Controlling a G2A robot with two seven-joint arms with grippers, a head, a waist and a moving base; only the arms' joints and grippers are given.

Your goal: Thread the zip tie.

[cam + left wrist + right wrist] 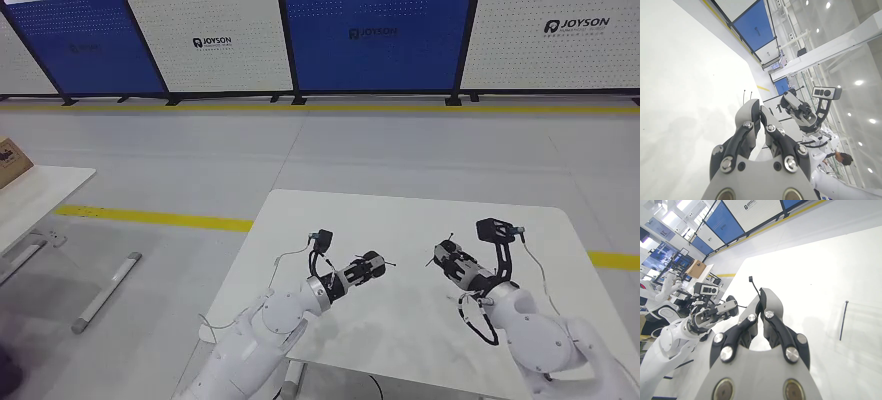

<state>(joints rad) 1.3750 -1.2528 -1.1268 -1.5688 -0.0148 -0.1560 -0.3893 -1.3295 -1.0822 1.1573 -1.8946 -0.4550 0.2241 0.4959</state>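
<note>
White table (420,215), both arms over its near edge. Left gripper (374,265) and right gripper (446,258) point at each other, near but apart, above the top. Thin black zip tie (451,238) bits stick out at both tips, too small to say more. Side table (45,195) far left with box (10,160); yellow floor line (150,216); blue and white panels (375,45) behind

table (810,275): white, smooth, matt | zip tie (754,286): thin black plastic | fingers (772,302): smooth grey, shiny metal screws (769,314)
</note>
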